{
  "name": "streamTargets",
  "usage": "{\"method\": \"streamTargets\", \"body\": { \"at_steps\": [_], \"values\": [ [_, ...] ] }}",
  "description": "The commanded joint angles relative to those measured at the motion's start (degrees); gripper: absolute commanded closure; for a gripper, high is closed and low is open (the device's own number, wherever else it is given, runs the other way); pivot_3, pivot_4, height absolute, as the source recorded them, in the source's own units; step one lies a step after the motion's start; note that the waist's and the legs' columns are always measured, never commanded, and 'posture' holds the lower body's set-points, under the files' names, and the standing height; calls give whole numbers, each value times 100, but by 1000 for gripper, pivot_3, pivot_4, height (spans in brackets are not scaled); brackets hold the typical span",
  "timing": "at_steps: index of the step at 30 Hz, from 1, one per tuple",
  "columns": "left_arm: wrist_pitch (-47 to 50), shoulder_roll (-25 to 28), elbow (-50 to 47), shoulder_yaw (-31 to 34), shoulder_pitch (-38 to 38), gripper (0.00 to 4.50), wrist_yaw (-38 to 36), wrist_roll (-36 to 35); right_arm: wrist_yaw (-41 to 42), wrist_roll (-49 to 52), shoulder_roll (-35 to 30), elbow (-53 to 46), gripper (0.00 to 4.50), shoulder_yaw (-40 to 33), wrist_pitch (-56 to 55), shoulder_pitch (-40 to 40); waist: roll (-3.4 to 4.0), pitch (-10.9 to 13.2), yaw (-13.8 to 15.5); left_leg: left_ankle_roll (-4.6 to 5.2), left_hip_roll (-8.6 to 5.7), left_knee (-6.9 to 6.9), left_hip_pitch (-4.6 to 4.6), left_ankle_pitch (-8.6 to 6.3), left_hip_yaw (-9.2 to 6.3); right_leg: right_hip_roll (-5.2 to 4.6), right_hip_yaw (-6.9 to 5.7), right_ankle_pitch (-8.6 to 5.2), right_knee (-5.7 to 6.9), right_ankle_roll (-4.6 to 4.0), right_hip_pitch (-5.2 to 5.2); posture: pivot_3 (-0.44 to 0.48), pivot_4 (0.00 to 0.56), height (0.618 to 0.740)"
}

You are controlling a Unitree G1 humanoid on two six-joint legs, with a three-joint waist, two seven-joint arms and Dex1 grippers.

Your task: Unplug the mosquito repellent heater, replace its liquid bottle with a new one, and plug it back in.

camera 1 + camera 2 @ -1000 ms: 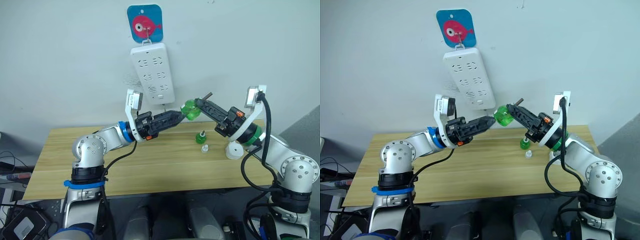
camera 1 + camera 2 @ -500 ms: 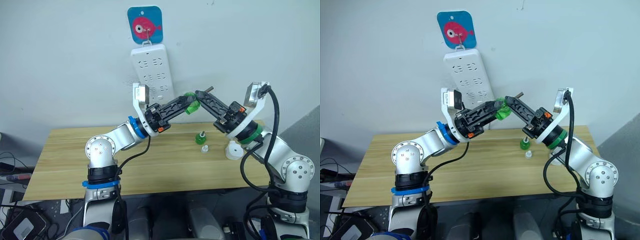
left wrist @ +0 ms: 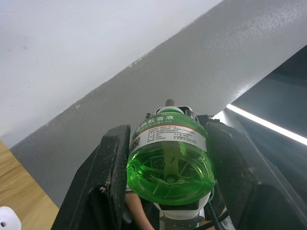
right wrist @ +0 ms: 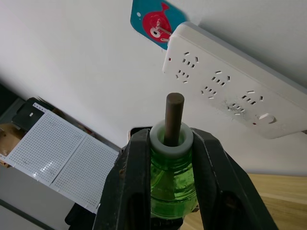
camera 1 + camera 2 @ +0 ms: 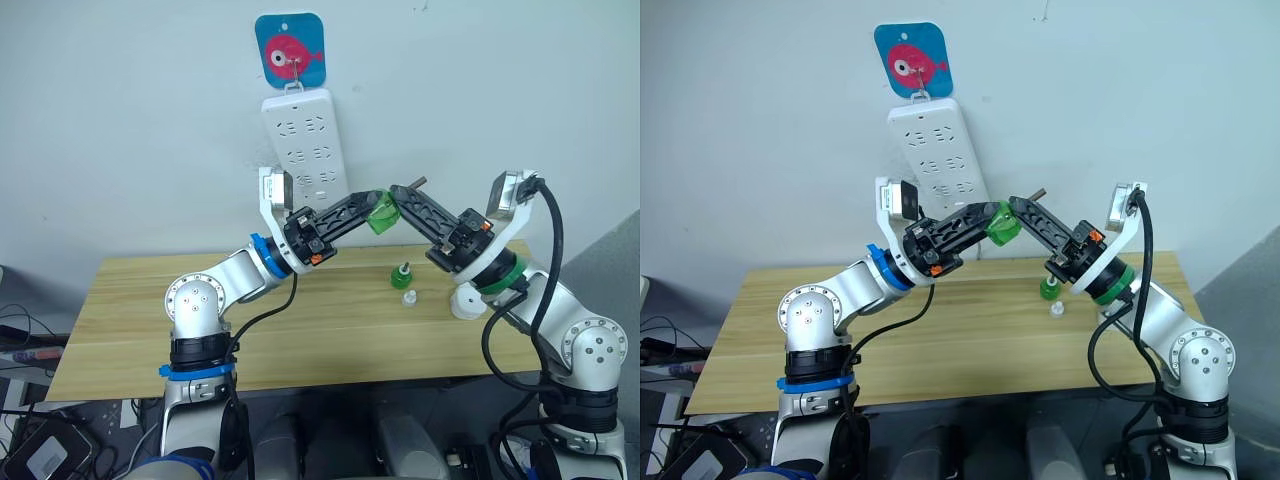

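Note:
A green liquid bottle hangs in the air just in front of the wall power strip. My left gripper is shut on its body, and the bottle's base sits between the black fingers. Coming from the other side, my right gripper is shut on the bottle's neck, with the brown wick poking out past the white collar. The white mosquito repellent heater stands on the table at the right, partly hidden behind my right arm.
A second small green bottle and a little white cap stand on the wooden table. The white power strip hangs on the wall from a blue fish hook.
My left arm rose and its fingers, first beside the bottle, now flank and grip it. My right gripper kept hold of the neck and lifted slightly.

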Motion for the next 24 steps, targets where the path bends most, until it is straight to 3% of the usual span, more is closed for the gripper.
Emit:
{"method": "streamTargets", "body": {
  "at_steps": [1,4,8,12,16,24],
  "values": [
    [31,-31,-96,-28,-39,2295,100,-404,32,42,-20,-230,3687,77,-107,-23,0,0,1,0,0,0,0,0,1,0,0,0,0,0,0,-227,151,740],
    [117,39,93,43,-80,2295,177,-697,49,25,-62,-207,3687,103,-141,-32,0,0,5,0,0,0,0,0,0,0,1,0,-1,0,0,-224,152,740],
    [-85,148,-18,-48,-53,1098,125,-343,22,31,-99,-170,3687,109,-190,-101,0,0,6,0,0,0,0,0,1,1,2,0,-1,0,0,-224,151,740],
    [-57,136,-49,-18,-39,0,109,-689,-26,7,-93,-153,3687,140,-240,-145,0,0,7,0,0,0,0,0,1,1,3,0,-2,0,0,-222,151,740],
    [102,229,-155,-132,51,0,56,-952,-91,16,-62,-166,3687,180,-277,-178,0,-1,7,0,1,0,0,0,1,1,2,0,-1,0,0,-220,150,740],
    [-69,285,-237,-278,177,0,-1,-737,-204,75,-50,-219,3687,252,-350,-241,0,-5,18,0,1,-1,0,0,1,3,6,0,-2,0,0,-222,149,740]
  ]
}}
